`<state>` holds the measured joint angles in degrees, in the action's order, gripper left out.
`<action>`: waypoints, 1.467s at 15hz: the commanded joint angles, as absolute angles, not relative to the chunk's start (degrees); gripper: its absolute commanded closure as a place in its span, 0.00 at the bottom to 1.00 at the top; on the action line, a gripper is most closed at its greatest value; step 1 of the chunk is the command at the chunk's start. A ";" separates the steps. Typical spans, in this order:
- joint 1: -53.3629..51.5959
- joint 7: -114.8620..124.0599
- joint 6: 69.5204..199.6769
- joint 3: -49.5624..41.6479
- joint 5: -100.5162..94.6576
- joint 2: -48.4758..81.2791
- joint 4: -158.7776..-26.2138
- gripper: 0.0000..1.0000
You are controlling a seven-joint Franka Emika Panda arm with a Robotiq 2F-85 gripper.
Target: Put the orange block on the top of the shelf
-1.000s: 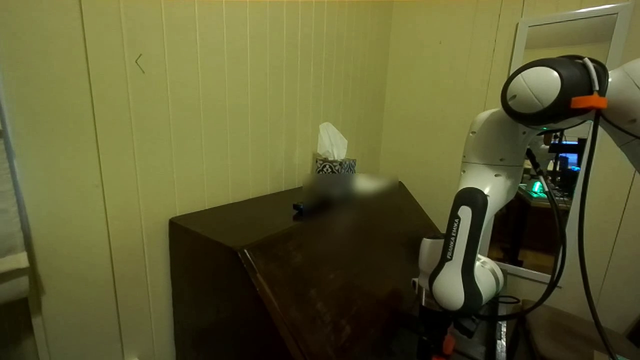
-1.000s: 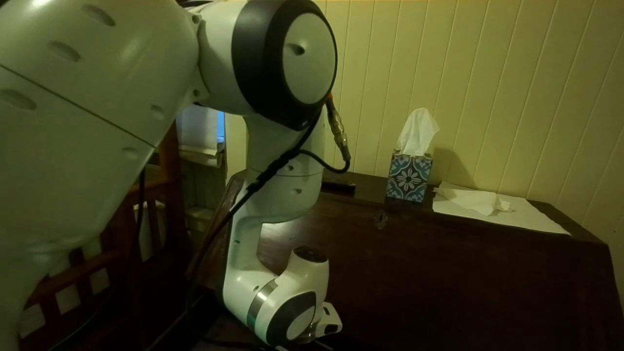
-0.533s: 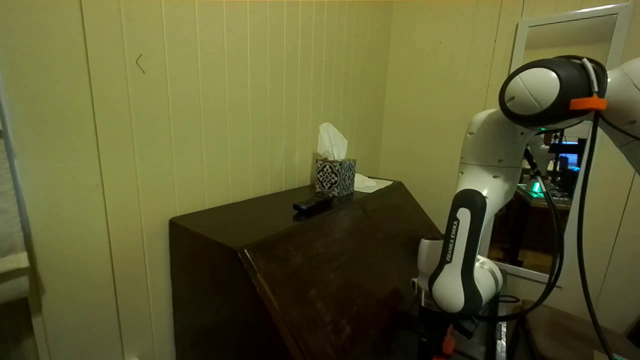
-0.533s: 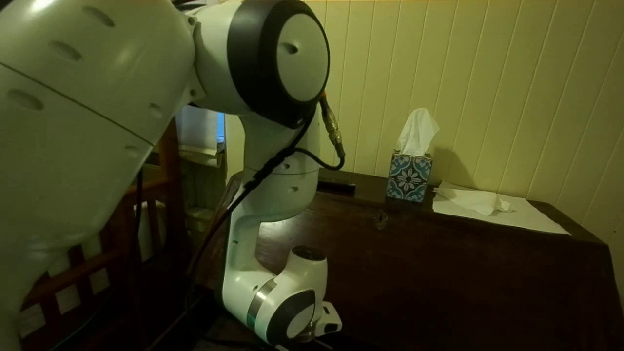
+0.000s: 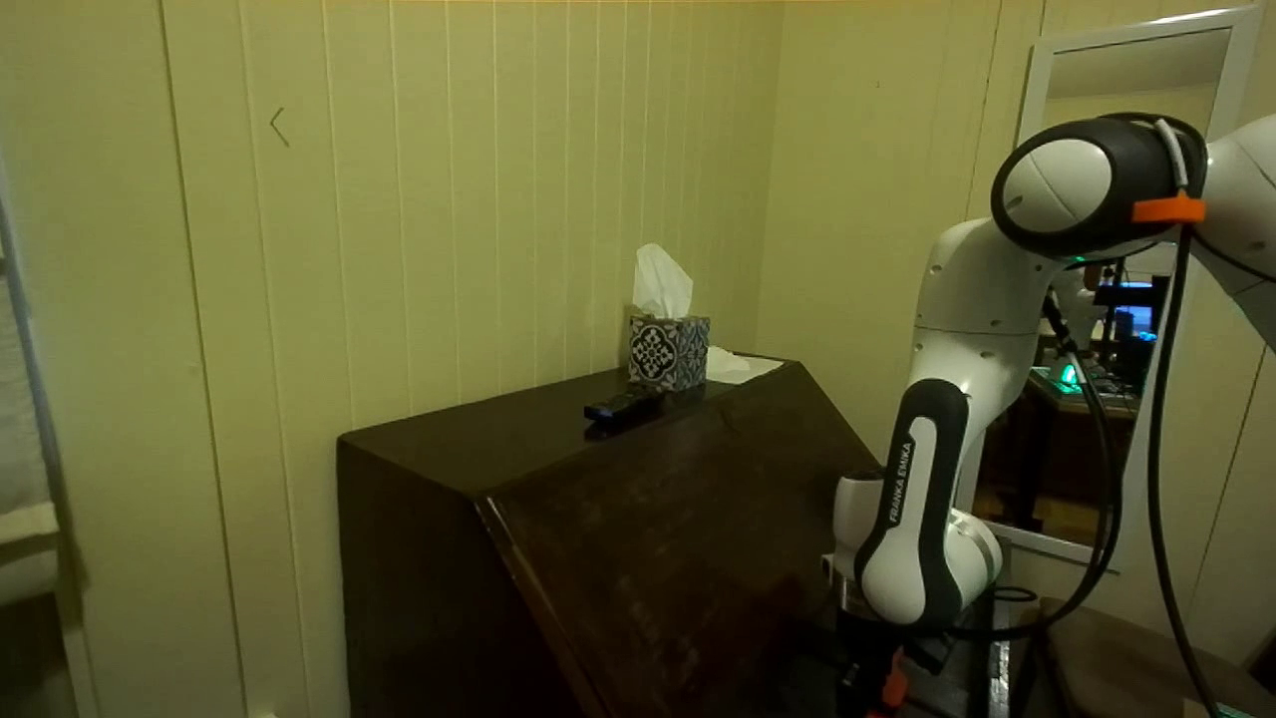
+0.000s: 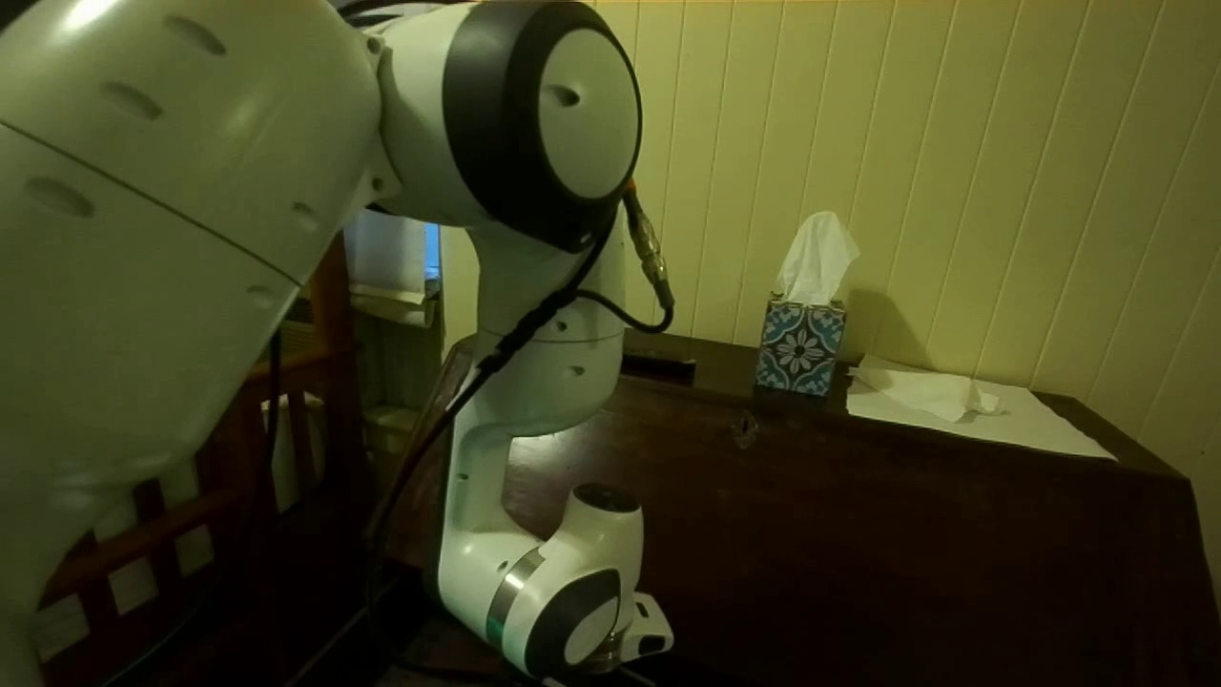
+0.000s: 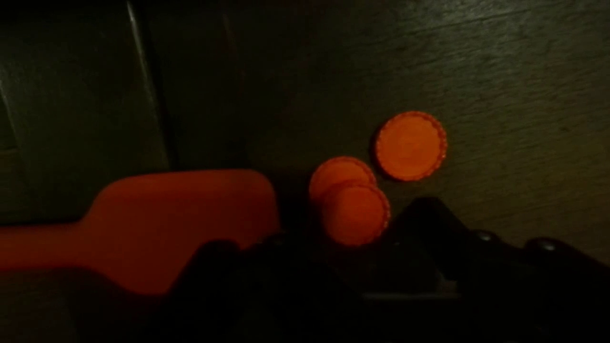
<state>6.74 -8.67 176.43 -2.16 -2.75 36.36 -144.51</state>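
Wrist view: dark, but pincer (image 7: 324,233) looks apart, nothing seen clamped between the fingers (image 7: 429,233); contact with the bench (image 7: 524,119) can't be told. No square block showing, so likely match for the orange block is one of three ridged round discs: overlapping disc (image 7: 356,216) lying partly on underlying disc (image 7: 339,174), lone disc (image 7: 411,146) just beside them; which is meant, cannot tell. Red-orange spatula (image 7: 190,209) near them, one finger covering part of its blade. Risks: closing here might pinch both stacked discs or skid one off, as flat rims give little to hold; finger on the spatula side may snag the blade and drag it in

In an exterior view: pincer low, by the slant-front cabinet (image 5: 648,558), i.e. the shelf, nothing orange on its top. Too short a lift could hit the slanted panel, and a disc dropped there would probably slide off. Careless release could land on remote (image 5: 623,407) or knock tissue box (image 5: 668,356)

In an exterior view: pincer not made out; cable (image 6: 520,336) along the arm (image 6: 572,401) could catch the cabinet edge on the way up
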 commanded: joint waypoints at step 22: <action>28.61 -11.36 171.04 25.04 9.16 10.75 -160.80 0.87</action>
